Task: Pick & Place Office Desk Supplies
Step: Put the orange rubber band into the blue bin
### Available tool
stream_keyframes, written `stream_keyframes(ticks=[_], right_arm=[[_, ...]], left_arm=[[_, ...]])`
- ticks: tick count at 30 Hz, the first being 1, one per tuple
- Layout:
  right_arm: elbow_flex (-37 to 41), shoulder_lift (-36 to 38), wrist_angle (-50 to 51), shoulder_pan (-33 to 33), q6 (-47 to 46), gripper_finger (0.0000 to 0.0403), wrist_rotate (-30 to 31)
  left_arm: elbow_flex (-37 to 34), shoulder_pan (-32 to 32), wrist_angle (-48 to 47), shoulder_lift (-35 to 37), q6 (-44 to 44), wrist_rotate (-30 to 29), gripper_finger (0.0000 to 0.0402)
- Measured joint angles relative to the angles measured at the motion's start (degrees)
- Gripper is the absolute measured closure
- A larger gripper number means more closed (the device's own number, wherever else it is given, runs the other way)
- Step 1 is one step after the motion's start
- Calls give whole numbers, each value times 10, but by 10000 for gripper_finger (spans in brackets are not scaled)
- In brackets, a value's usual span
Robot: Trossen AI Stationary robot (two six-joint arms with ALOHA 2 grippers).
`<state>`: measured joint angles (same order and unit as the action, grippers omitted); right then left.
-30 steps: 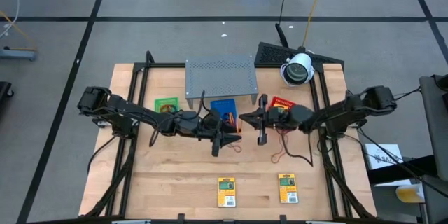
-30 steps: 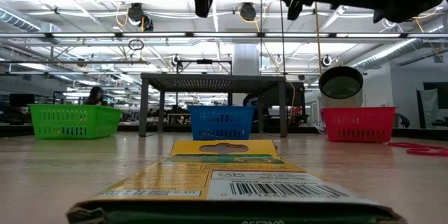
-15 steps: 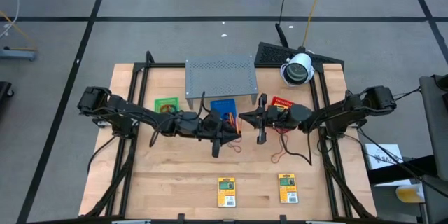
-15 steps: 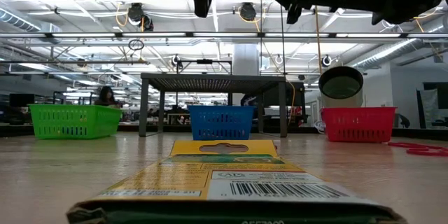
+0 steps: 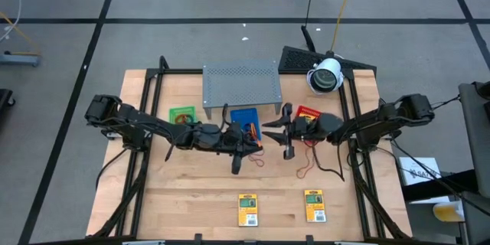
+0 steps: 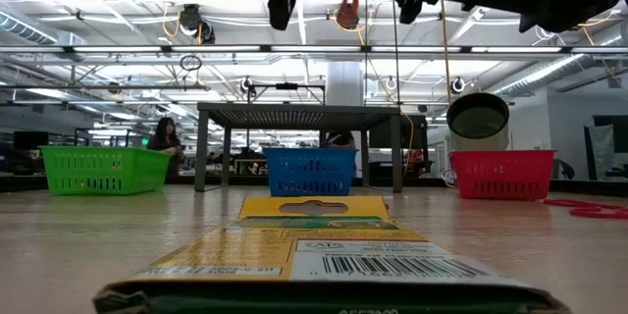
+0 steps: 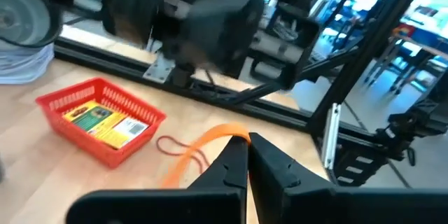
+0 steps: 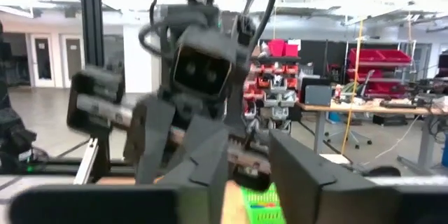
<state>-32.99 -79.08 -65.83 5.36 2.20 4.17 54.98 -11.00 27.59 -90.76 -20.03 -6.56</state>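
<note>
Orange rubber band (image 7: 199, 152), hanging in a loose curve, pinched in left gripper (image 7: 246, 155) jaws, right gripper (image 5: 269, 132) jaws spread.

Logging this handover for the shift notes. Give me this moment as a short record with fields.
left gripper: shut on an orange rubber band, above the middle of the table near the blue tray
right gripper: open, facing the left gripper at close range
red tray: holds a yellow packet
front edge: two yellow packets lying flat on the table
green tray: beside the grey shelf
</note>
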Motion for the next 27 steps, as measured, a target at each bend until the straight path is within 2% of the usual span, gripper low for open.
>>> stream_keyframes(ticks=[5, 10, 18, 23, 27], right_arm=[[0, 7, 8, 0, -13, 238, 0], [0, 18, 29, 0, -32, 206, 0], [0, 26, 51, 0, -33, 211, 0], [0, 26, 56, 0, -33, 222, 0], [0, 26, 57, 0, -39, 228, 0]], left_arm=[[0, 0, -36, 0, 5, -26, 396], [0, 15, -88, 0, -4, -41, 395], [0, 69, -192, 0, -37, -46, 391], [0, 106, -259, 0, -109, -46, 373], [0, 125, -293, 0, -137, -17, 363]])
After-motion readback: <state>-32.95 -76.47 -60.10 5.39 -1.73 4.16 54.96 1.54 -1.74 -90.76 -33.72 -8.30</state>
